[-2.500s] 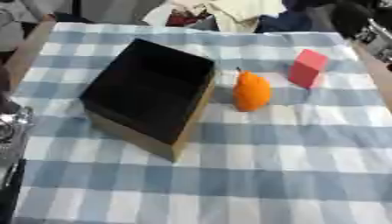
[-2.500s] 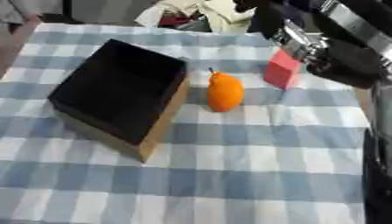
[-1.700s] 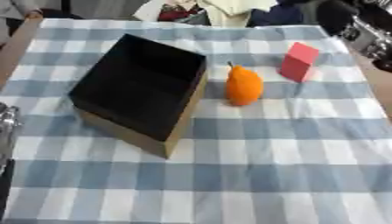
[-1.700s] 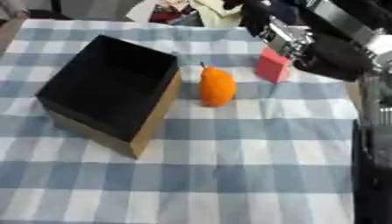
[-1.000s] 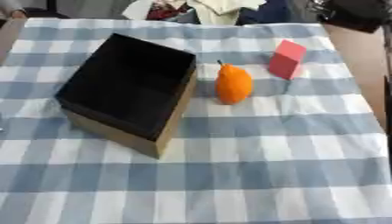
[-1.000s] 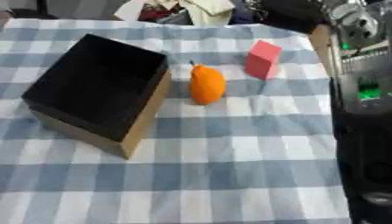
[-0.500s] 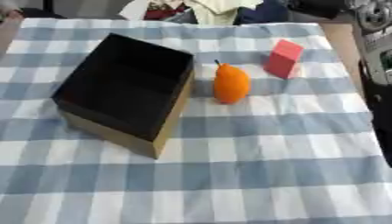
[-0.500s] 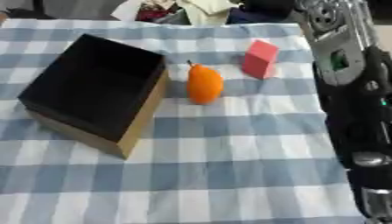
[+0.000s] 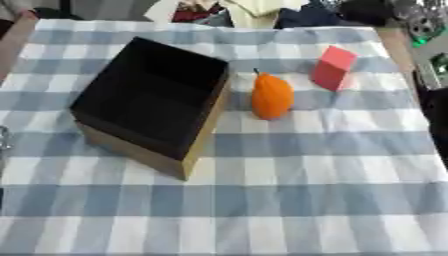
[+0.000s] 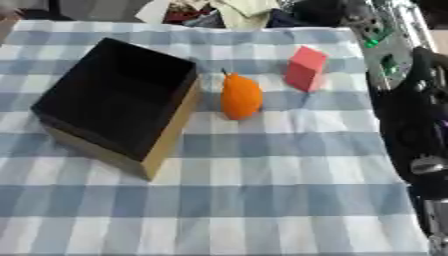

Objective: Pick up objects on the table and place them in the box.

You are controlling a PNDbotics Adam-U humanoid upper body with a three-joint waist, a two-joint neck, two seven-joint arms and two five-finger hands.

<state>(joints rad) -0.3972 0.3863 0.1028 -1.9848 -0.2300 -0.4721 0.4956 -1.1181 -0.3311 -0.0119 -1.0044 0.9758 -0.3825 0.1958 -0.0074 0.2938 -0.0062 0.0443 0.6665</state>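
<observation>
An open black box (image 9: 153,97) with tan outer walls sits on the left of the checked cloth, and nothing shows inside it. Just right of it lies an orange fruit-shaped object (image 9: 272,96) with a small stem. A pink block (image 9: 332,67) stands farther right, toward the back. My right arm (image 10: 411,125) runs along the right edge; its silver end (image 10: 381,40) is beside the pink block and apart from it. I cannot make out the hand there. My left hand does not show.
Blue-and-white checked cloth (image 9: 289,200) covers the table. Clothes and dark items (image 9: 254,10) are heaped past the far edge. A sliver of silver metal (image 9: 3,137) shows at the left edge.
My right arm has drawn back from over the pink block to the right edge. The left arm's metal at the left edge has nearly left view. The camera shifted; box, fruit and block stayed put.
</observation>
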